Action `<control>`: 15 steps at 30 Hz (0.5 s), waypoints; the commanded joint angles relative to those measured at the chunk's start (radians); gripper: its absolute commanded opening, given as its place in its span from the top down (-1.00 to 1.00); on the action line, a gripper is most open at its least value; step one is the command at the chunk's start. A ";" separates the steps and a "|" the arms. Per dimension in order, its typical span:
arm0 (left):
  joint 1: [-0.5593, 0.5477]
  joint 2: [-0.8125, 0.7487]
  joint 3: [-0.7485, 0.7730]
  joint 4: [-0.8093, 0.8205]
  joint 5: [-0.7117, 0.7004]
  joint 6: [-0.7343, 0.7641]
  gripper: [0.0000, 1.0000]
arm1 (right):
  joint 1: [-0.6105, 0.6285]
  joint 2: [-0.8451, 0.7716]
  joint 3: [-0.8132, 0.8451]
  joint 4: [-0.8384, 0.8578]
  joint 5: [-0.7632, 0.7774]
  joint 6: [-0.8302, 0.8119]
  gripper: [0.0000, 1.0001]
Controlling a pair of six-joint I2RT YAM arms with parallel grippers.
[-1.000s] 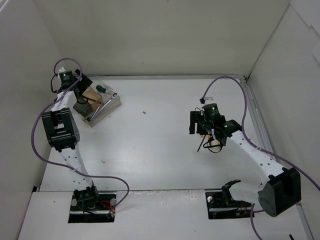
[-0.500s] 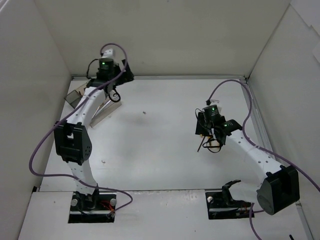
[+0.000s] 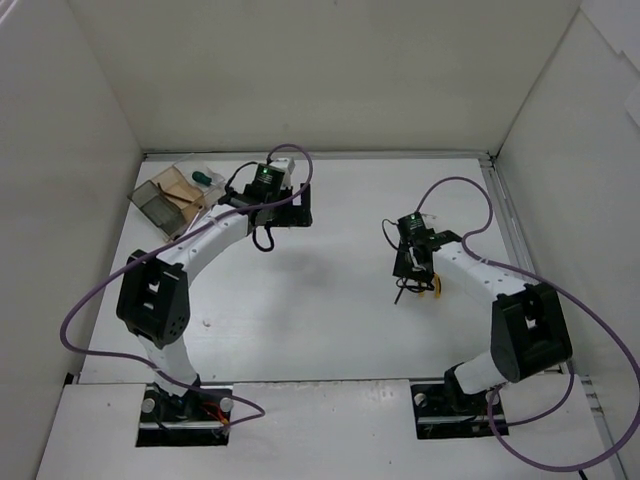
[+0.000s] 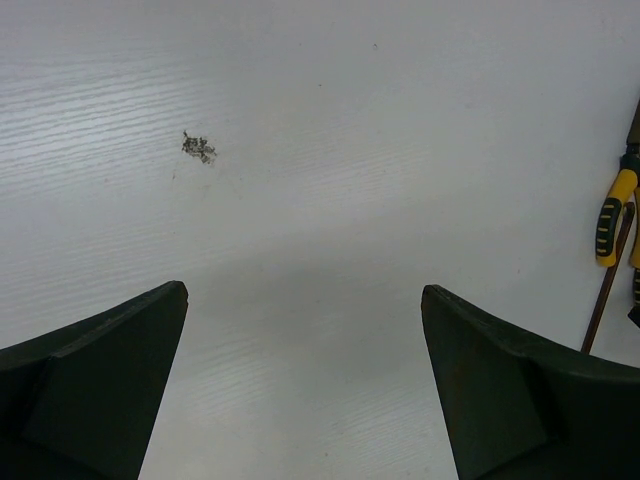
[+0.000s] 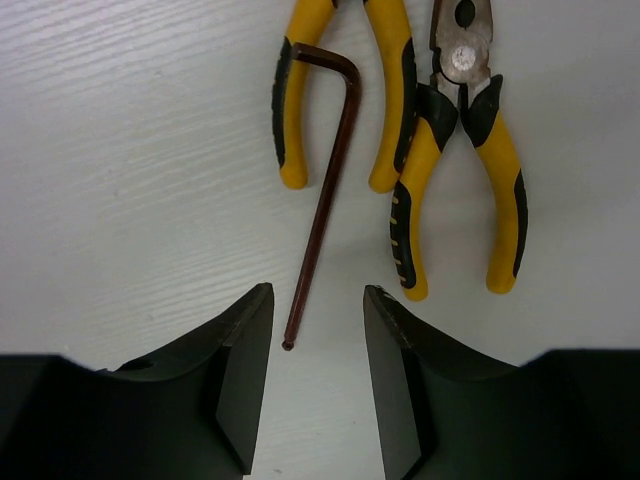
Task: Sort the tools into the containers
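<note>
The white table (image 3: 320, 330) carries everything. The left arm (image 3: 215, 235) reaches from its base toward the far middle of the table. The right arm (image 3: 472, 272) bends in to the right-centre.

The left arm's jaws stand wide apart over bare table with nothing between them. Only a small dark speck (image 4: 198, 147) lies ahead of them. The right arm's jaws are part-way open and hold nothing. They hang over the long end of the hex key, one on each side of it, and whether they touch it cannot be told.

The cluster of shallow clear and brown-tinted plastic boxes (image 3: 160, 200) sits in the far left corner of the table, well apart from both arms' jaws. A green-handled screwdriver (image 3: 205, 178) lies in its far clear compartment.

Under the right wrist, two tools with yellow-and-black handles lie side by side on the table. Of the left pair of pliers (image 5: 290, 110) only the handles show. The right pair of pliers (image 5: 465, 150) shows its grey metal head. The L-shaped dark reddish-brown hex key (image 5: 330, 190) lies between the left pair's handles, its long shaft running toward the jaws.
</note>
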 commanded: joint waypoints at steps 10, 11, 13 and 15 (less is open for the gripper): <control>-0.010 -0.084 0.021 0.022 0.007 0.016 -0.99 | -0.041 0.136 0.014 0.047 -0.030 0.055 0.37; -0.010 -0.082 0.021 0.024 0.007 0.013 -0.99 | -0.044 0.149 0.016 0.055 -0.041 0.051 0.38; -0.010 -0.084 0.019 0.022 0.013 0.011 -0.99 | -0.053 0.161 0.017 0.069 -0.053 0.049 0.40; -0.010 -0.084 0.013 0.022 0.016 0.011 -0.99 | -0.061 0.181 0.017 0.077 -0.053 0.049 0.42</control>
